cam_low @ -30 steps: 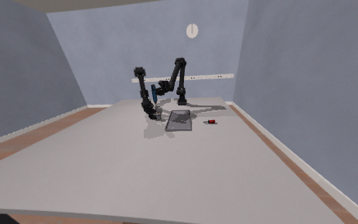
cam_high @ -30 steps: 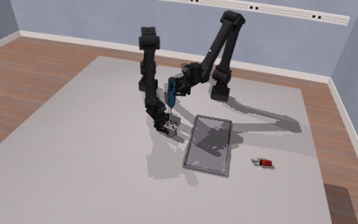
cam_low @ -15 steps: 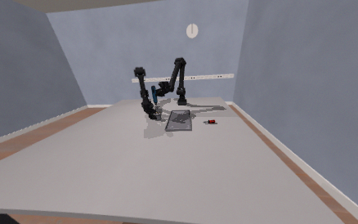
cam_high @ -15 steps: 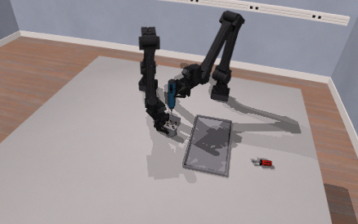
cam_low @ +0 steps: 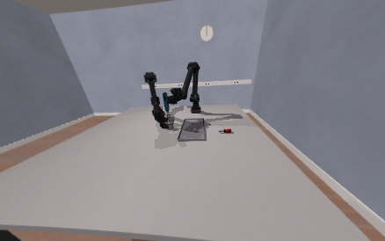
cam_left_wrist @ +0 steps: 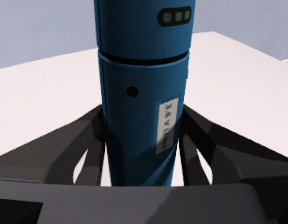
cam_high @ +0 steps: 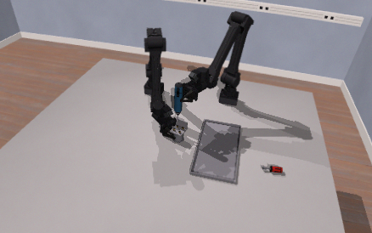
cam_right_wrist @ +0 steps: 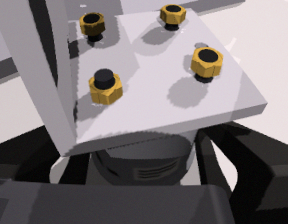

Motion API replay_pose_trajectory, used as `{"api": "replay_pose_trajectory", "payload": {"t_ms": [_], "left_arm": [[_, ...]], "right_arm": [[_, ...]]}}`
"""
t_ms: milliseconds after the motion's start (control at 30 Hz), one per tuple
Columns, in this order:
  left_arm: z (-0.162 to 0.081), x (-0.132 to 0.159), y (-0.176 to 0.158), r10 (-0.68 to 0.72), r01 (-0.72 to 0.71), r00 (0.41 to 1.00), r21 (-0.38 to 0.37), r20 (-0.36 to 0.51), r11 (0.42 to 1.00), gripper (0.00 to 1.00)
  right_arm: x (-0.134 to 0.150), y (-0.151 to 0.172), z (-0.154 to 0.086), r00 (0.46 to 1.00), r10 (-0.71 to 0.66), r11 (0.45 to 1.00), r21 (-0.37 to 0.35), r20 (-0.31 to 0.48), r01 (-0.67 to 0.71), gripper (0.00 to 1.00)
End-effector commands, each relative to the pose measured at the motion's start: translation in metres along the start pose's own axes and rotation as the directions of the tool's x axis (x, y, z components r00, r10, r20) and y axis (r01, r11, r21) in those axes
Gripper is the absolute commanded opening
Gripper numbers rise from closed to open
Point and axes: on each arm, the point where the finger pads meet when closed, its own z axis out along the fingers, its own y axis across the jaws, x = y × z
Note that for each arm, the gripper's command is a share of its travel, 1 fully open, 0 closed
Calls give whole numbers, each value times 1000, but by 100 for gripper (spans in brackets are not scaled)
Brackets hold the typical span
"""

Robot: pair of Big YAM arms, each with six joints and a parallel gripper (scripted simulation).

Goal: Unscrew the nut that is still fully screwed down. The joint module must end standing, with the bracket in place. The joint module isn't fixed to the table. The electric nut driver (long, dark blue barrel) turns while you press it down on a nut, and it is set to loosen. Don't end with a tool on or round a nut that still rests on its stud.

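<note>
The joint module (cam_high: 179, 136) (cam_low: 170, 124) (cam_right_wrist: 140, 167) stands upright on the table, with the grey bracket (cam_right_wrist: 160, 100) on top. The bracket carries four yellow nuts. The near-left nut (cam_right_wrist: 105, 90) sits flat on the plate with its stud sticking out above it. The other three nuts (cam_right_wrist: 92, 22) (cam_right_wrist: 173, 15) (cam_right_wrist: 207, 61) ride higher on their studs. My right gripper (cam_high: 171, 129) (cam_right_wrist: 143, 113) is shut round the module's dark body. My left gripper (cam_high: 184, 94) (cam_left_wrist: 142, 113) is shut on the dark blue nut driver (cam_high: 177, 99) (cam_low: 165, 102) (cam_left_wrist: 142, 100). The driver hangs upright, its tip a little above the module.
A flat grey-framed tray (cam_high: 222, 122) (cam_low: 192, 140) lies just right of the module. A small red and black tool (cam_high: 274, 169) (cam_low: 227, 131) lies further right. The grey table (cam_high: 86, 170) stretches wide to the front and left.
</note>
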Motion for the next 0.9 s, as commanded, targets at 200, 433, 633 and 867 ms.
{"api": "replay_pose_trajectory", "payload": {"t_ms": [200,433,633,867], "left_arm": [[8,-18,-5,-9,8,998,9,70,1000,42],[5,-26,-6,-9,8,996,12,87,1000,42],[4,-24,-5,-8,8,997,8,83,1000,42],[4,-24,-5,-8,8,997,8,83,1000,42]], "right_arm": [[-5,-3,3,1000,-4,1000,2,11,4,59],[-5,-3,3,1000,-4,1000,2,11,4,59],[-5,-3,3,1000,-4,1000,2,11,4,59],[-5,-3,3,1000,-4,1000,2,11,4,59]]}}
